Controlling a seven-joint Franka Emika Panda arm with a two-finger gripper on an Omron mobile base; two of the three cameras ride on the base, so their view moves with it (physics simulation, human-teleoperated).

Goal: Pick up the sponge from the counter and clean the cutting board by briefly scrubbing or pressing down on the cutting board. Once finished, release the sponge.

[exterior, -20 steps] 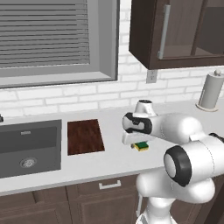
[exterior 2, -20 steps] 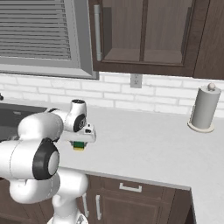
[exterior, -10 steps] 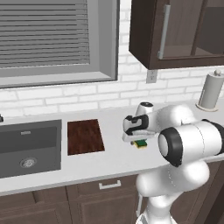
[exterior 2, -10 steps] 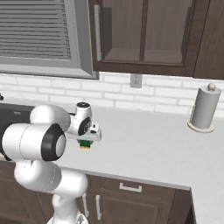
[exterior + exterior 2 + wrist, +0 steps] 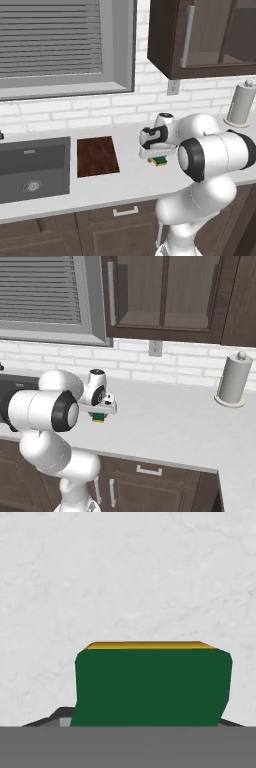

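The sponge [image 5: 160,161] [image 5: 98,416], green over yellow, sits between the fingers of my gripper [image 5: 159,158] [image 5: 98,413], which is shut on it low over the light counter [image 5: 170,421]. In the hand view the sponge's [image 5: 150,687] green face fills the space at my gripper [image 5: 142,722], with a yellow strip along its far edge and bare counter [image 5: 130,577] beyond. Whether the sponge touches the counter I cannot tell. The dark reddish-brown cutting board [image 5: 97,156] lies flat on the counter to the left of the sponge, apart from it.
A dark grey sink [image 5: 32,167] is recessed left of the cutting board. A paper towel roll [image 5: 241,104] [image 5: 232,378] stands at the back right by the brick wall. Dark wall cabinets [image 5: 165,296] hang above. The counter's front edge runs just before the arm.
The arm's elbow has swung across in front of the cameras, and the hand with the sponge has shifted slightly right and away from the counter's front edge. The cutting board has not moved.
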